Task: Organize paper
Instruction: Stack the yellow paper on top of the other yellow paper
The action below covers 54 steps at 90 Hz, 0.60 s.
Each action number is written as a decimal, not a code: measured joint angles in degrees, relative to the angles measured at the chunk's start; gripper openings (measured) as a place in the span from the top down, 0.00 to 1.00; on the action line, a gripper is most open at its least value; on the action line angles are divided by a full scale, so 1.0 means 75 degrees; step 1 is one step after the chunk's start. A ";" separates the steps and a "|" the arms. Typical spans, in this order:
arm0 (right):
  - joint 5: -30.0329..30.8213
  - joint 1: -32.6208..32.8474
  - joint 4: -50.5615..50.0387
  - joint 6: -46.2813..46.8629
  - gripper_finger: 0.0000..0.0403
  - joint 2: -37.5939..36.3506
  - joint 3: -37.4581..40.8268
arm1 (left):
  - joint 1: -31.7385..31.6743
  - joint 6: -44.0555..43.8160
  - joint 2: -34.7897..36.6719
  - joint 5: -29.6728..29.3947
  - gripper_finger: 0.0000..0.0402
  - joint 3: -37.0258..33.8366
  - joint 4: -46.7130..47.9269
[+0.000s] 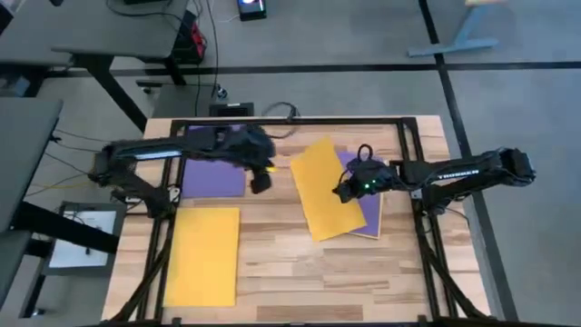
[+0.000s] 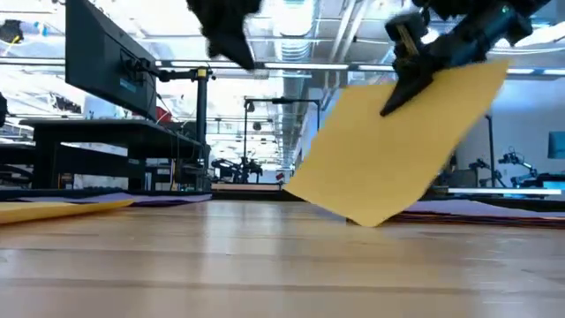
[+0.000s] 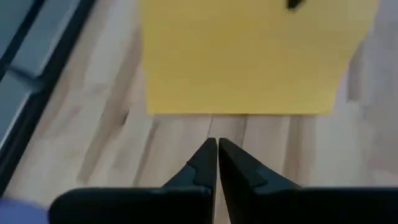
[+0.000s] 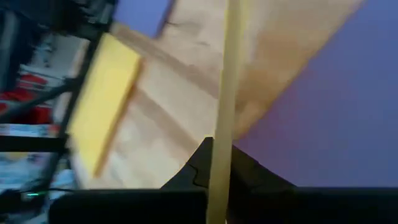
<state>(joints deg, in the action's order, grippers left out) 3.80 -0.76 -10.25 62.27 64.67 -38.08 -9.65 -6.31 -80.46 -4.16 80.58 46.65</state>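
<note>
A yellow sheet (image 1: 325, 188) hangs tilted over the right half of the wooden table (image 1: 290, 263), one corner down near the surface in the low view and the opposite edge lifted; the right claw (image 1: 348, 191) is clamped on that raised edge, and the right wrist view shows the sheet edge-on between its two dark fingers; beneath and to the right of it lies a purple sheet (image 1: 371, 207) flat on the table, on top of a tan sheet whose edge shows along its near side. A second purple sheet (image 1: 214, 176) lies flat at the far left, partly under the left arm; a second yellow sheet (image 1: 202, 255) lies flat at the near left, well apart from the lifted one. The left claw (image 1: 260, 181) hangs above bare table just right of the far-left purple sheet, its fingers pressed together on nothing in the left wrist view.
</note>
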 joint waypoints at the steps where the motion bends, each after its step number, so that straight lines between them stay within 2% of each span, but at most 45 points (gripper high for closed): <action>1: -0.0001 0.0040 0.0040 0.0065 1.00 0.0034 -0.0035 | 0.0014 -0.0075 0.0074 0.0001 1.00 0.0000 0.0030; 12: 0.0009 0.0516 0.0428 0.0662 1.00 0.0575 -0.0643 | 0.0211 -0.0682 0.0891 0.0012 1.00 0.0000 0.1068; 23: 0.0293 0.1052 0.0422 0.1279 1.00 0.1521 -0.1555 | 0.0484 -0.1477 0.1661 0.0044 1.00 0.0000 0.2170; 37: 0.0513 0.1560 0.0445 0.1978 1.00 0.3173 -0.3113 | 0.0852 -0.2575 0.2762 0.0041 1.00 0.0000 0.2982; 54: 0.0952 0.1835 0.0612 0.2697 1.00 0.5357 -0.5379 | 0.1000 -0.3014 0.3786 -0.0077 1.00 0.0001 0.3195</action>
<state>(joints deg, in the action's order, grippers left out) 10.94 13.00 -5.66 82.50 104.85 -78.42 -2.15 -28.92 -52.06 -4.74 80.58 70.61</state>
